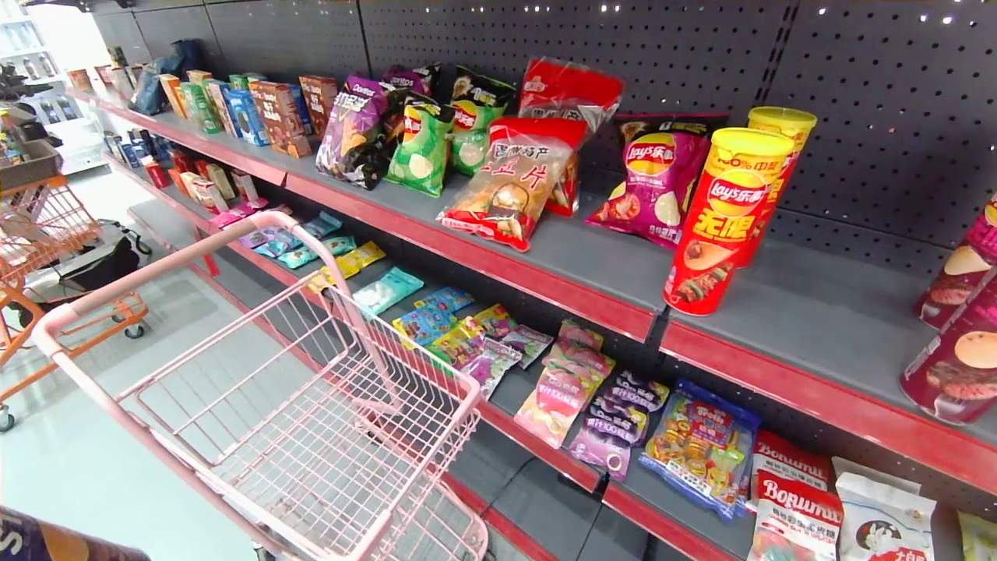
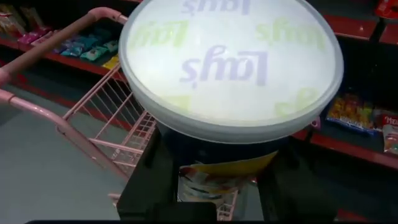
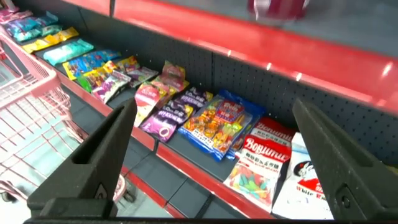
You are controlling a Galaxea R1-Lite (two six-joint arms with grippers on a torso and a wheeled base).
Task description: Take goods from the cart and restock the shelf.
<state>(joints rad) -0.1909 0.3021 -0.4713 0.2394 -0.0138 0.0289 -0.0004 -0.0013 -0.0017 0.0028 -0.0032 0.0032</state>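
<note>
- Head view: two yellow-lidded cans (image 1: 728, 222) are standing on the top shelf (image 1: 826, 312), with two maroon cans (image 1: 954, 343) farther right. One pink cart (image 1: 156, 269) is sitting below.
- Left wrist view: the left gripper (image 2: 214, 186) is clenching one white-lidded can (image 2: 230, 62) by the cart. It is probably best kept upright and set flat in the bare gap between the can groups.
- Right wrist view: the right gripper (image 3: 217, 168) is hanging released and empty, facing the candy bags (image 3: 186, 112).
</note>
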